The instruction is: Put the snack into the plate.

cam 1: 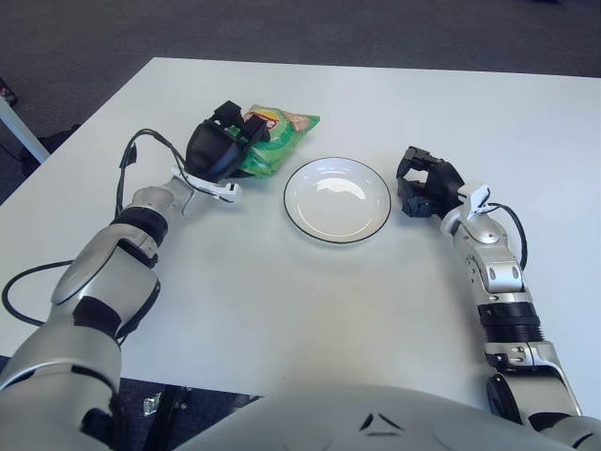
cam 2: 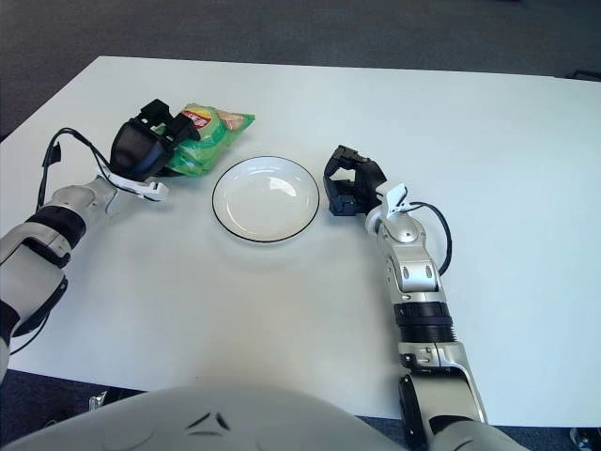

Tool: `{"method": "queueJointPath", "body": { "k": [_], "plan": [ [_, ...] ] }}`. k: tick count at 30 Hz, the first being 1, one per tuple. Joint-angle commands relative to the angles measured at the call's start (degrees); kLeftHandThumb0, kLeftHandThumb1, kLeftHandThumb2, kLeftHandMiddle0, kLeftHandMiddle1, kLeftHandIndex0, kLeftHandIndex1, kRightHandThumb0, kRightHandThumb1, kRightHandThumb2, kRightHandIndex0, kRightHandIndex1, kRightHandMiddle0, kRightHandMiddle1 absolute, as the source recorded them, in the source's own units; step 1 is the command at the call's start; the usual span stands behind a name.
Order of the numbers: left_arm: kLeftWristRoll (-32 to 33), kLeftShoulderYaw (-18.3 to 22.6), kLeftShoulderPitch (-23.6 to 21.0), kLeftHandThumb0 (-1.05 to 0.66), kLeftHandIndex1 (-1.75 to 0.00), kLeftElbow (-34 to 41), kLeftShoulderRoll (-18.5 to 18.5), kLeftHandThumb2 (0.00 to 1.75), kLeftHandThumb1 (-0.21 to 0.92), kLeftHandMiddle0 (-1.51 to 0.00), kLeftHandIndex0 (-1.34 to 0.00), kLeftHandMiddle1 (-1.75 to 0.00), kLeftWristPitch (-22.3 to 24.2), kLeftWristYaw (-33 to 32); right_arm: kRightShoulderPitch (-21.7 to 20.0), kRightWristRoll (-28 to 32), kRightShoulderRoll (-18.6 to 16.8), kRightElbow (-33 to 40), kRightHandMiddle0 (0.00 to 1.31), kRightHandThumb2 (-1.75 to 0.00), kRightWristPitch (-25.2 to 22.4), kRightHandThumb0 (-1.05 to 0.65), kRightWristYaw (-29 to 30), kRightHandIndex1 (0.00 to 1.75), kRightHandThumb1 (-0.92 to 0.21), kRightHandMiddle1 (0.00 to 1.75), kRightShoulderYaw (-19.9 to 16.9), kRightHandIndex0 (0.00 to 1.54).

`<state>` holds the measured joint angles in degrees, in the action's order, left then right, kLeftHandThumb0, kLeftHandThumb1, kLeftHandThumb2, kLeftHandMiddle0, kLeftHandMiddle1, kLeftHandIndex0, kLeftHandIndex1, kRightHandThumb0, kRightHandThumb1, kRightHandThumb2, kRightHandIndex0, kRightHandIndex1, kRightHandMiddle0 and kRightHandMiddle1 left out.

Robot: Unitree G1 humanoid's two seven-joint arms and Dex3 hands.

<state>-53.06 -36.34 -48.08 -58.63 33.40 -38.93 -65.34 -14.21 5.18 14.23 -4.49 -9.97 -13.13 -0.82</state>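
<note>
On the white table (cam 1: 282,310) a green snack bag (cam 1: 274,139) is seen at the left of the white, dark-rimmed plate (cam 1: 337,199), just beside its rim and not over it. The left hand (cam 1: 218,150) is wrapped over the bag's near-left end, with dark fingers (cam 1: 254,126) curled across the packet, so the bag is judged to be gripped; whether it is lifted clear of the table cannot be told. The bag's long axis is laid diagonally, from the hand up and to the right, its free end pointing past the plate's far-left edge. The plate lies to the right of the held bag and slightly nearer the robot, so a short carry rightward and toward the body is judged to be what the placing calls for. The right hand (cam 1: 424,184) is shown just beside the plate's right rim, its fingers curled with nothing held; it is well apart from the bag, and the left hand is plainly the nearer one.
</note>
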Motion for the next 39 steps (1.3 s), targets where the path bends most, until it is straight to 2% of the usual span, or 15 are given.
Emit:
{"method": "queueJointPath", "body": {
  "k": [1,7,15,24,31,39],
  "plan": [
    [2.1,3.8,0.7,0.0,-1.75,5.7,1.4,1.55,0.11,-0.78,-0.53,-1.71,-1.0,-0.5,2.4,-1.3,0.6,-4.0,0.58,-1.27,-2.3,-0.47,-0.4,1.75,-0.36,1.75,0.4,1.28],
    [1.9,8.1,3.4,0.0,-1.75,14.4,2.3,1.59,0.08,-0.8,-0.56,-1.72,-0.3,-1.0,2.3,-1.2,0.6,-4.6,0.58,-1.27,-1.6,-0.47,-0.7,1.75,-0.36,1.75,0.4,1.28],
    [0.4,10.9,4.9,0.0,-1.75,18.6,3.0,1.65,0.02,-0.85,-0.6,-1.71,-1.8,-1.7,2.1,-1.5,0.5,-5.1,0.58,-1.27,-1.2,-0.47,-0.4,1.75,-0.36,1.75,0.4,1.28],
    [-1.9,12.1,5.1,0.0,-1.75,21.2,2.8,1.69,-0.02,-0.87,-0.63,-1.71,-3.5,-4.0,2.0,-1.7,0.7,-5.1,0.58,-1.26,-1.9,-0.47,-0.4,1.75,-0.36,1.75,0.5,1.28],
    [-3.9,12.8,4.5,0.0,-1.75,24.0,1.4,1.7,-0.03,-0.87,-0.65,-1.72,-2.1,-5.4,1.9,-1.8,0.9,-5.1,0.58,-1.26,-2.3,-0.47,-0.3,1.75,-0.36,1.75,0.6,1.27],
    [-5.1,13.9,6.3,-0.01,-1.75,29.8,-0.3,1.71,-0.04,-0.88,-0.66,-1.71,0.2,-5.2,1.9,-1.9,0.9,-5.2,0.58,-1.26,-2.4,-0.47,-0.2,1.75,-0.36,1.75,0.7,1.26]
  ]
}}
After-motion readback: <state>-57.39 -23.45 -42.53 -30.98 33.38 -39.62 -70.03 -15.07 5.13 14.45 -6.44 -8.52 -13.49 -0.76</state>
